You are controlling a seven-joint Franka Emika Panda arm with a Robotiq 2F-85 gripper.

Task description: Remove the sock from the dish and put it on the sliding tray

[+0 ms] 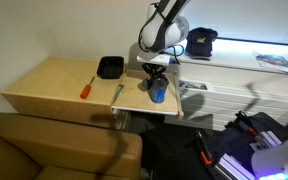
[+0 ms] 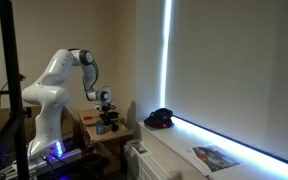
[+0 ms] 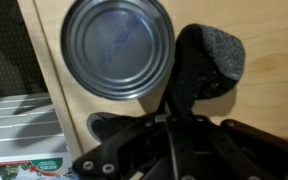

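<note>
Wooden sliding tray [image 3: 274, 95] below claw [image 3: 198, 48] tight on bunched sock [image 3: 227, 50], long axis unclear.

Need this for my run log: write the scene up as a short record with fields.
sliding tray: light wood, pulled out
can: round metal, open, on the sliding tray
sock: dark grey, outside the can, beside it
gripper: over the sliding tray; jaws are shut on the sock
desk: holds black tray and orange-handled screwdriver
</note>
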